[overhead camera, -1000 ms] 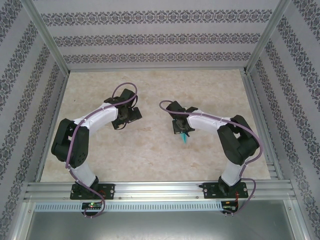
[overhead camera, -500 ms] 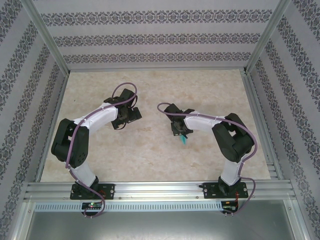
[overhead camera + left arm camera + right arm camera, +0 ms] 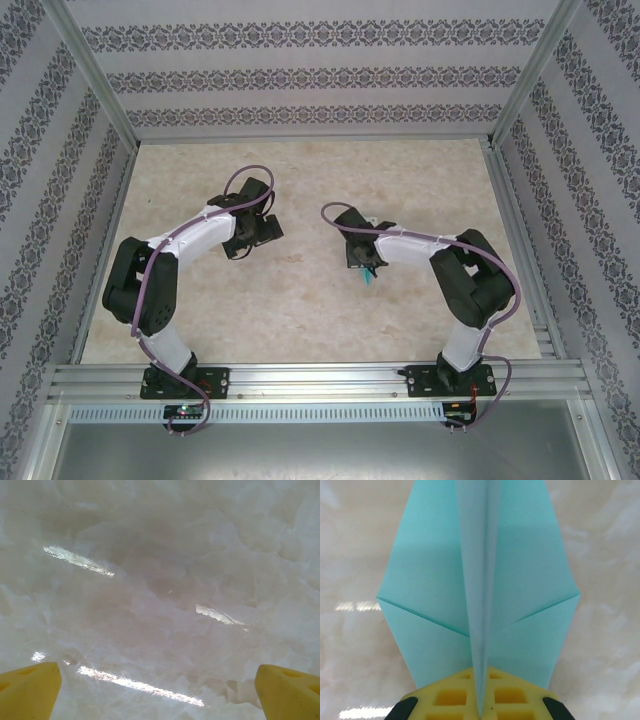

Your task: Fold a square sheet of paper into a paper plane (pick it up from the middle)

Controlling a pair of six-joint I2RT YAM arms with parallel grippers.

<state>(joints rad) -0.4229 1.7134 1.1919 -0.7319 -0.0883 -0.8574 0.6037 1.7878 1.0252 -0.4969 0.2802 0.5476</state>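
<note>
Two arms: my left gripper (image 3: 157, 682) hangs spread wide above the table (image 3: 150, 570); my right gripper (image 3: 481, 705) is clamped on the paper plane (image 3: 520, 580) at its centre crease, right of mid-table; folding looks nearly done, so next I'd set it down gently

The right claw (image 3: 365, 262) is swinging back to the right after a slight drift leftward, carrying the narrow folded turquoise-teal paper plane (image 3: 371, 280) along above the counter. The right arm's elbow is shifting outward with it.
</note>
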